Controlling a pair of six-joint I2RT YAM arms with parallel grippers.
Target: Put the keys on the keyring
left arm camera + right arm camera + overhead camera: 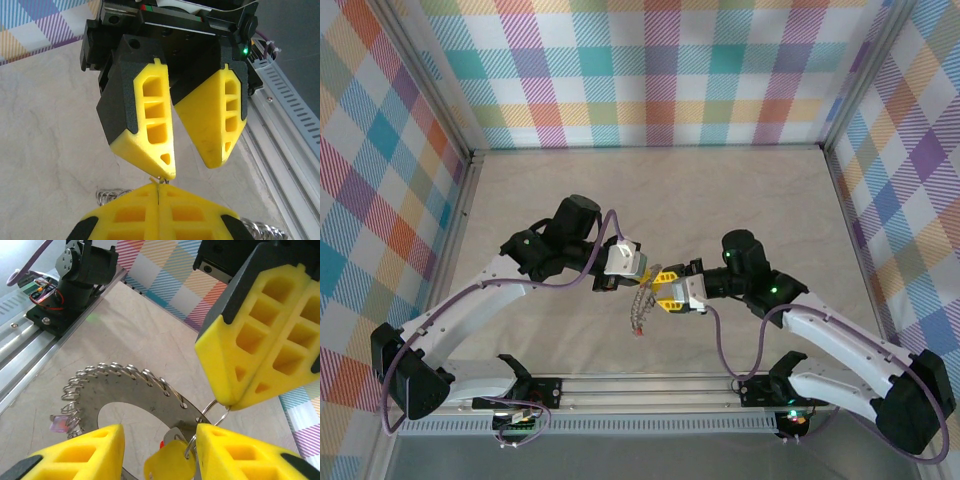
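Observation:
The keyring (125,395) is a flat grey metal crescent with several small wire rings along its outer edge; from above it hangs between the two grippers (640,312). My left gripper (231,401) is shut on one wire ring at the crescent's end, holding it above the table. Its fingers (159,189) meet tight on the thin wire. My right gripper (160,460) is open just below that end, facing the left one (192,167). A yellow-headed key (170,467) hangs on a ring between its fingers, with a red bit (161,444) behind it. Coils of the keyring (107,195) peek past my left fingers.
A small purple piece (59,424) hangs at the keyring's far end. The aluminium rail (640,385) with the arm bases runs along the near edge. Checked walls (660,70) enclose the beige table (650,190) on three sides.

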